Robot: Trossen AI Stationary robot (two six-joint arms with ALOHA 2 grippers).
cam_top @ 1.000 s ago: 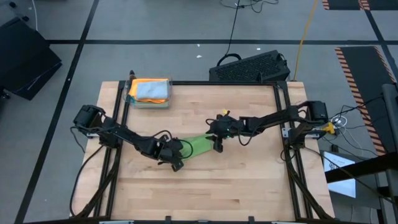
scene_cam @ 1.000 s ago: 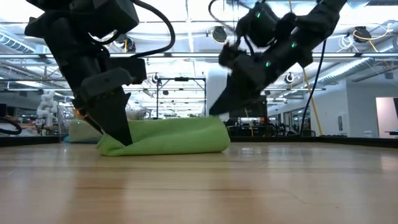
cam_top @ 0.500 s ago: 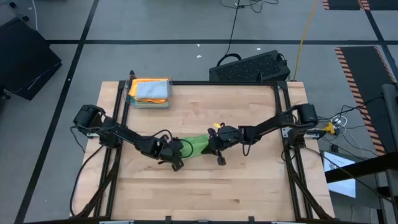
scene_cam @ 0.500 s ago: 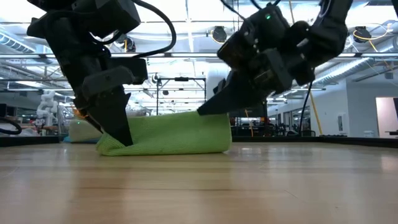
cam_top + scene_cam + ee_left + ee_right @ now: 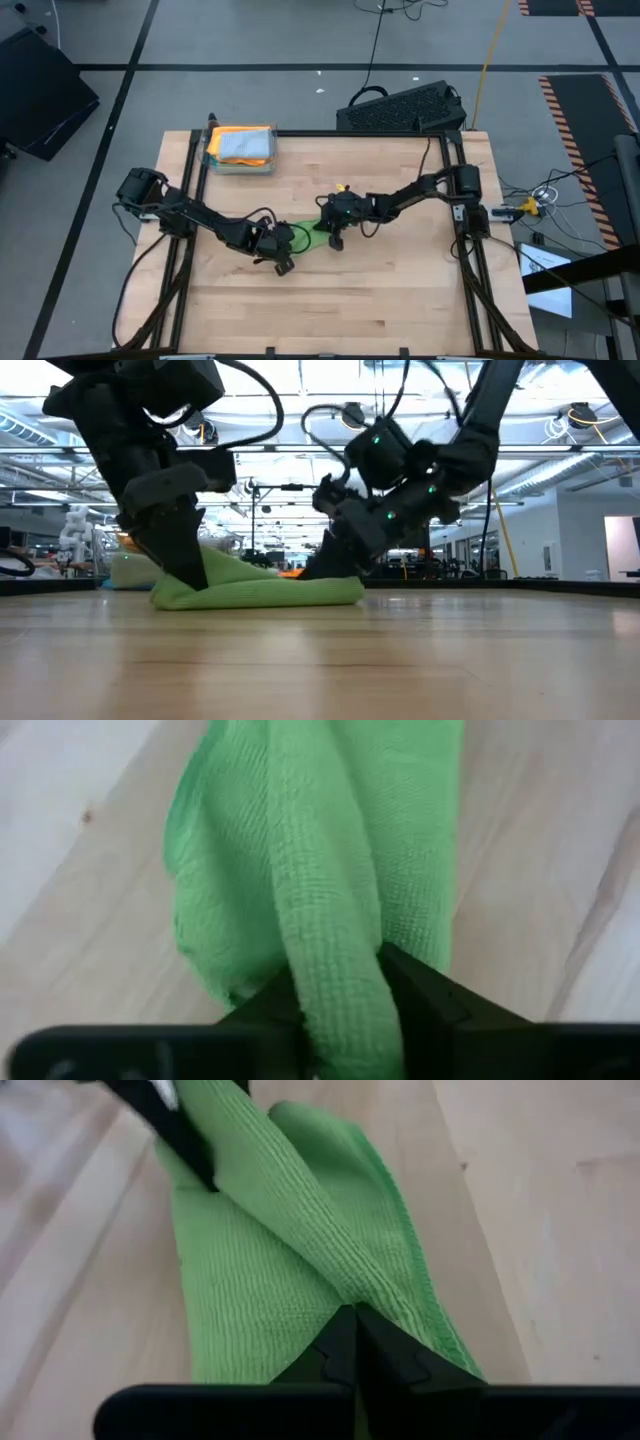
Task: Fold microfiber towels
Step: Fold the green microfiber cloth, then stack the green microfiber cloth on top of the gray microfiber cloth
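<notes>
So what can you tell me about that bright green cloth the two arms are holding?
The bright green towel is a soft cloth with a ribbed, knitted-looking weave, bunched lengthwise into a long folded strip lying on the wooden table, near its middle. The left gripper pinches a raised ridge at one end; the right gripper is shut on a fold at the other end. Between them it sags onto the wood, with one layer draped over another.

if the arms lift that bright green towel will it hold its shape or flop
Likely flop: the bright green towel already sags and bunches between the left gripper and right gripper. Its ribbed weave probably grips rather than slips, and it looks light.
</notes>
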